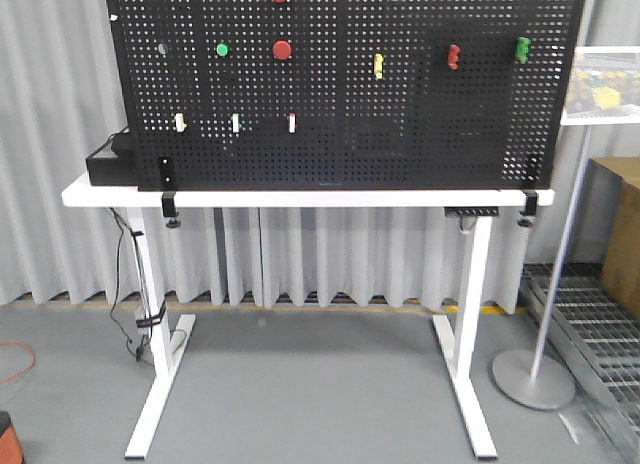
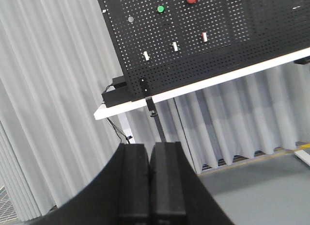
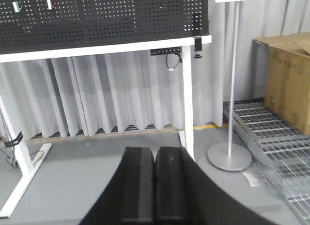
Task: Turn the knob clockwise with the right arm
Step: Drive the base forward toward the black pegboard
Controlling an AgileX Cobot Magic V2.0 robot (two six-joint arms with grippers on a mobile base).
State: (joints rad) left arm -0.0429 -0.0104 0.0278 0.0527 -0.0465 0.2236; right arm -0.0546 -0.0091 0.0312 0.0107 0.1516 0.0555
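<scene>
- Knob (image 1: 454,56): my best guess is the red lobed handle in the upper right of the front view. A yellow handle (image 1: 378,65) and a green handle (image 1: 522,49) on either side look just as turnable, so I cannot tell which is meant.
- All three sit on the face of an upright black pegboard (image 1: 340,94), probably so that an arm can meet them head-on and twist about a level axis.
- Round fittings, two red buttons (image 1: 283,50) and a green button (image 1: 222,50), and a row of white toggles (image 1: 236,123) fill the board's left half.
- The board stands on a white table (image 1: 300,197), pinned at its lower corners by black clamps (image 1: 171,202). These should keep the board from turning along with the handle.
- The right gripper (image 3: 155,154) sits at the lower centre of its own view, clenched on nothing with its pads touching. It points at the floor beneath the table, well apart from the board, so I judge that the approach has not begun. It would need to rise and spread first.
- The left gripper (image 2: 149,152) is likewise closed and empty, aimed toward the board's left end.
- Only the front view shows the handles, and it shows neither gripper.
- The right wrist view catches just the board's bottom strip, plus a sign stand (image 3: 230,159) and a cardboard box (image 3: 286,84) at right.
- The left wrist view adds a closer look at a black box (image 2: 116,95) on the table's left end.
</scene>
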